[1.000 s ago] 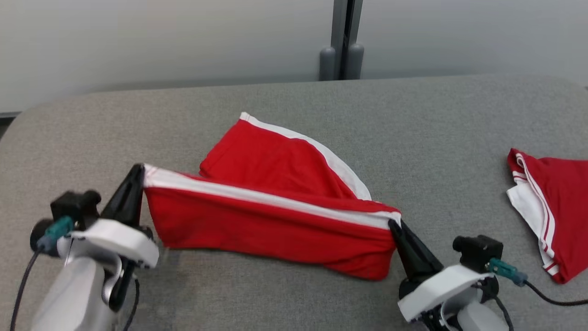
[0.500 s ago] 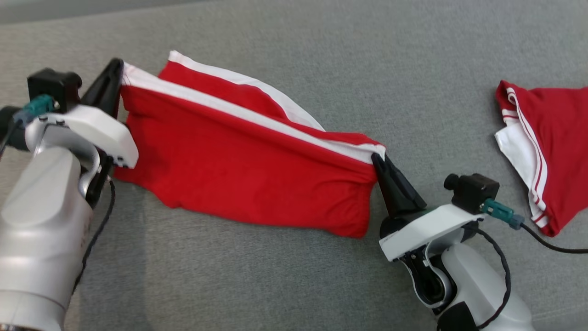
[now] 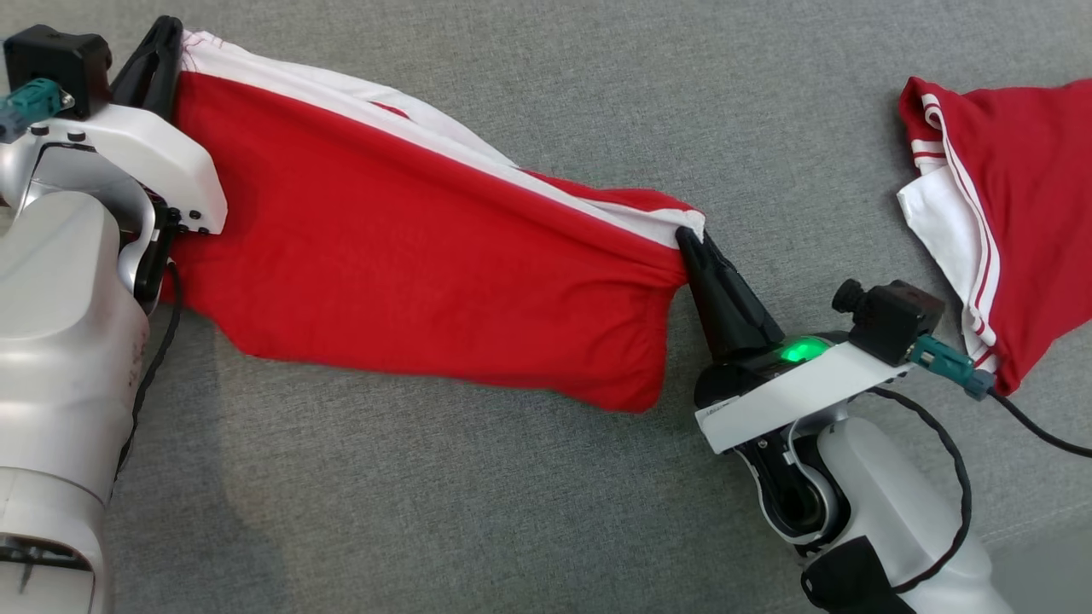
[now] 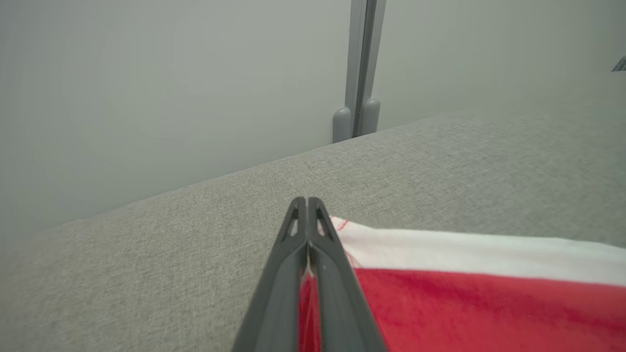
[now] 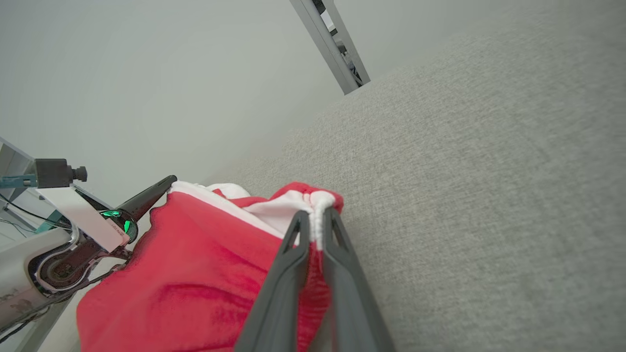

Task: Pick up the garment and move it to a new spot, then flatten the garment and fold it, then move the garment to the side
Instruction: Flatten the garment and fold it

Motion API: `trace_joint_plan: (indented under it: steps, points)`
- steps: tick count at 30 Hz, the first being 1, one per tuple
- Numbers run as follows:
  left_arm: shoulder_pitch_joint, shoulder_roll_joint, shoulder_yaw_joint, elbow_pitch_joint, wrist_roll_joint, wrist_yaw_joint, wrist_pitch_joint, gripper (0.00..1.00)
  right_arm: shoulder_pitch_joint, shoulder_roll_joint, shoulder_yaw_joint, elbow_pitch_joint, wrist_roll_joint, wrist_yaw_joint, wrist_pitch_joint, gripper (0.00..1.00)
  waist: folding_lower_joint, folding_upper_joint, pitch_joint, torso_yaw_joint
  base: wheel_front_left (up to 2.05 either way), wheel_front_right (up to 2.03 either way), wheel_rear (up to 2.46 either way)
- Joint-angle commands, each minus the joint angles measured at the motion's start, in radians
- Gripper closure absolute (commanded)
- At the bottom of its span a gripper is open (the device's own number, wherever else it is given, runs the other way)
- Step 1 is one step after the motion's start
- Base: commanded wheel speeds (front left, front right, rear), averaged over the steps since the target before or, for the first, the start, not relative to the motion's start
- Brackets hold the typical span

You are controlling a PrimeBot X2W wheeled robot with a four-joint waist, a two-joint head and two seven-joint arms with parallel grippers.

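One grey cloth-covered table (image 3: 529,512) spans the head view, with a pale wall (image 4: 146,73) behind it in both wrist views. The red garment (image 3: 409,256), white band along its top edge, is stretched between the two pincers. In the head view it runs from 10 o'clock down to about 3 o'clock of centre. Its lower red edge sags toward 6 o'clock (cannot tell whether it touches the table).

The second garment (image 3: 1015,188), also red with white trim, lies folded on the table at 2 o'clock, well apart from the first. A grey post (image 4: 359,73) stands against the wall at 12 o'clock in the left wrist view.

The left pincer (image 3: 166,26) sits at 10 o'clock, pressed together on the white-banded corner. In the left wrist view the red cloth shows squeezed between its dark fingers (image 4: 337,278). The right pincer (image 3: 685,234) is just right of centre, tips pointing to 11 o'clock. It is clamped on the bunched white end of the band (the right wrist view shows cloth gathered between the tips). A green light (image 3: 800,350) glows on the right wrist at 4 o'clock.
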State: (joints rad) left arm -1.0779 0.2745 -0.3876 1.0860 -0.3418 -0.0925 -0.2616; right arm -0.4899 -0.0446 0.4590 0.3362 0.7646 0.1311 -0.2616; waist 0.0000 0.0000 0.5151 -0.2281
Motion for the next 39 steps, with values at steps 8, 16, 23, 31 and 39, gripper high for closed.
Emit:
trace_joint_plan:
  steps: [8,16,23,31,39]
  points:
    - [0.007,-0.01,0.021,-0.014,0.009,0.007,-0.004,0.0,-0.007,-0.011,-0.011,0.002,0.018,0.0,-0.005,0.0,0.0,0.0,-0.002,0.002,0.0,0.0,0.0]
    - [0.07,-0.045,0.075,-0.027,-0.028,0.0,-0.003,0.0,0.021,-0.011,-0.073,0.003,-0.032,0.0,-0.005,0.0,0.0,0.0,-0.045,0.027,0.0,0.0,0.0]
    - [0.119,-0.082,0.038,0.112,-0.039,-0.019,0.056,0.0,0.086,-0.009,-0.152,0.019,-0.067,0.0,-0.005,0.0,0.0,0.0,-0.108,0.05,0.0,0.0,0.0]
    - [0.159,-0.102,0.021,0.178,-0.059,-0.028,0.164,0.07,0.112,-0.01,-0.166,0.028,-0.07,0.0,-0.005,0.0,0.0,0.0,-0.141,0.045,0.0,0.0,0.0]
    - [0.218,-0.096,0.031,0.194,-0.083,-0.013,0.15,1.0,0.136,-0.01,-0.169,0.055,-0.061,0.0,-0.005,0.0,0.0,0.0,-0.205,0.047,0.0,0.0,0.0]
